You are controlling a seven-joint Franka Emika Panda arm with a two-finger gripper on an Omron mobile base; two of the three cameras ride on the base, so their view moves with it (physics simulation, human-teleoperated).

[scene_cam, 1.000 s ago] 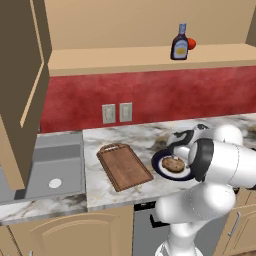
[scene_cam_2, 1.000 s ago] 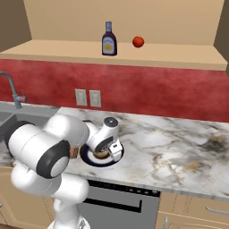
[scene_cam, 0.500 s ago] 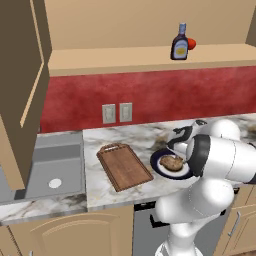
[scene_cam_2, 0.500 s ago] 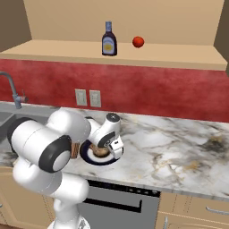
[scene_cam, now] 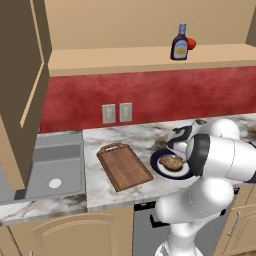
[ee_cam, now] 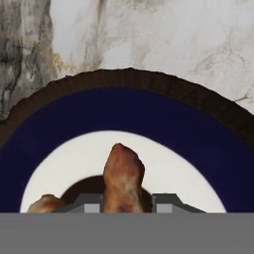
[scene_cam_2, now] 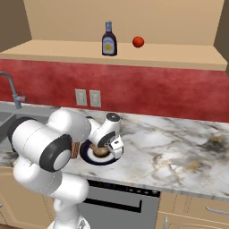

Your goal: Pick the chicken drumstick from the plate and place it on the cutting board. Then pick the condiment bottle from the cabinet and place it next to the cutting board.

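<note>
The arm is bent low over the marble counter (scene_cam: 125, 137), its gripper (ee_cam: 123, 202) down on the plate (scene_cam: 159, 165), which sits just to the right of the cutting board (scene_cam: 124, 166). Seen from the hand, the two dark fingertips (ee_cam: 89, 202) stand close together on either side of the chicken drumstick (ee_cam: 123, 181), pinching it, and the meat pokes up between them over the plate's white ring and dark centre. The drumstick rests on the plate, a golden-brown lump partly hidden by the wrist from the left side. The board lies bare on the counter, its handle tab pointing toward the red back wall, with the steel sink (scene_cam: 49, 167) beyond it to the left. Up on the shelf of the wall cabinet (scene_cam_2: 134, 53) the brown condiment bottle (scene_cam_2: 108, 40) stands upright, with a small red ball (scene_cam_2: 138, 42) near it to the right, not touching
</note>
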